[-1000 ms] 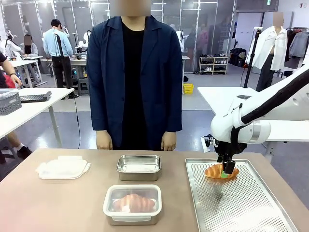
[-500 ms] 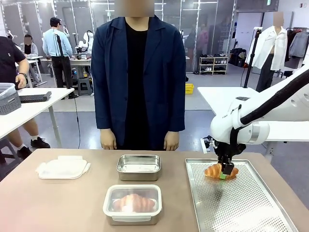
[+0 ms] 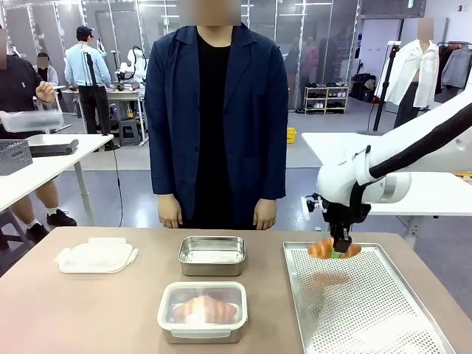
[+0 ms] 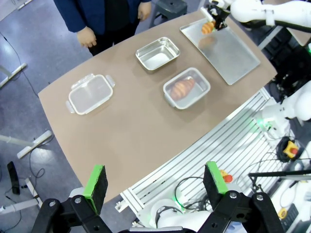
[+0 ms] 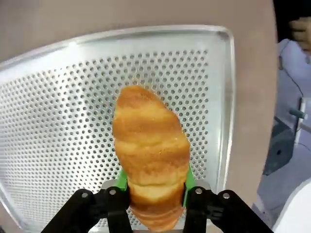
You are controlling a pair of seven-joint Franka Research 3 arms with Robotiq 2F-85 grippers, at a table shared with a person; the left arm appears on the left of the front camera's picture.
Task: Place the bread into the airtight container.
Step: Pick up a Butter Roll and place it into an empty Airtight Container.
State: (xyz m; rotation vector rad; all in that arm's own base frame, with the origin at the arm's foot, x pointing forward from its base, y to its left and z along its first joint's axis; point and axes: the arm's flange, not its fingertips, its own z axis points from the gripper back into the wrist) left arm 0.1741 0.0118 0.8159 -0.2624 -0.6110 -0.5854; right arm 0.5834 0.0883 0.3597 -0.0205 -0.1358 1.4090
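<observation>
A golden croissant, the bread (image 3: 334,248) (image 5: 150,150), hangs a little above the perforated metal tray (image 3: 369,310), with my right gripper (image 3: 341,249) (image 5: 154,187) shut on it. An open steel container (image 3: 212,255) sits empty at the table's middle. Nearer me, a clear-lidded airtight container (image 3: 202,311) (image 4: 186,88) holds another croissant. My left gripper (image 4: 154,180) stands open high above the table's near edge, holding nothing.
A clear plastic lid (image 3: 96,256) lies at the left of the table. A person in a dark jacket (image 3: 214,118) stands at the far edge, hands hanging down. The perforated tray (image 5: 63,121) has bare room below the croissant.
My right gripper closed on the croissant and lifted it off the tray, shifting slightly left. The person shifted slightly right and the containers stayed put.
</observation>
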